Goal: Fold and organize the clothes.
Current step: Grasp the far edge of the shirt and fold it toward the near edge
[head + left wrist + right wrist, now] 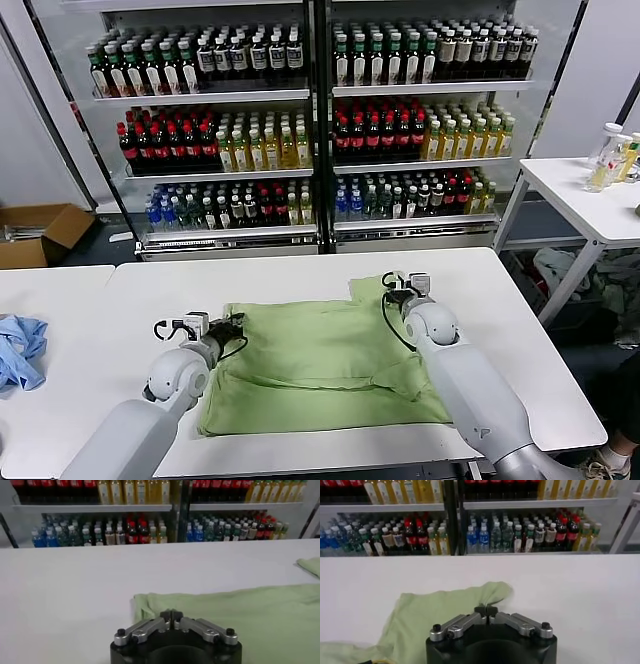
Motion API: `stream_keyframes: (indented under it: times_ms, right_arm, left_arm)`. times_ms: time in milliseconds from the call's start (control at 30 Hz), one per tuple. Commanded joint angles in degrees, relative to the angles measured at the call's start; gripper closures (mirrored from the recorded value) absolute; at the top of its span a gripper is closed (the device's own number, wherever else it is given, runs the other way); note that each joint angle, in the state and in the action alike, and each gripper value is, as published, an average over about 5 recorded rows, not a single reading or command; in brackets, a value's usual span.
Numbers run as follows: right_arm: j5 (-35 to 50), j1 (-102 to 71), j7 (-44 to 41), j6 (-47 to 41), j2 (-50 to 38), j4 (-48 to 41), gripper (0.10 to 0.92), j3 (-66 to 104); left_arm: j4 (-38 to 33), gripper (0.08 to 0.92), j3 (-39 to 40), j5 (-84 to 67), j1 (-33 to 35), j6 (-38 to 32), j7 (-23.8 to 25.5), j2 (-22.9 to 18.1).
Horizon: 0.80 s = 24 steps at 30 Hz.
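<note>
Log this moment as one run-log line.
left hand shut on green shirt left edge | right hand shut on its far sleeve | shirt flat on table

A shirt [325, 365] is spread in the middle of the table [140, 290]. The left gripper [228, 326] is placed at its left edge, the right gripper [400, 292] at its far right corner (on the sleeve). Shelves of bottles [310, 110] are seen behind the table.
</note>
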Motion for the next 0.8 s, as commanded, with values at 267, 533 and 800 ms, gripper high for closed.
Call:
stream_keyframes:
  times_ms: [267,533,800]
  right_arm:
    - [0.8,-3.6,-0.4,2.2,-3.0,9.4,0.919,2.3]
    - [0.0,-3.1,-0.9,2.9,-2.7,7.9,0.919,1.8]
    - [-0.2,-3.3,-1.0,2.9,-2.5,8.1,0.919,1.2]
  left_arm:
    - [-6.9,0.916,-2.8,2.4,4.1,-2.0,-0.3,1.6]
    - [-4.3,0.766,-1.6,6.3,2.7,2.8,-1.1,1.6]
    - [0.2,0.541,0.7,6.3,-1.2,3.5,-1.4,0.1]
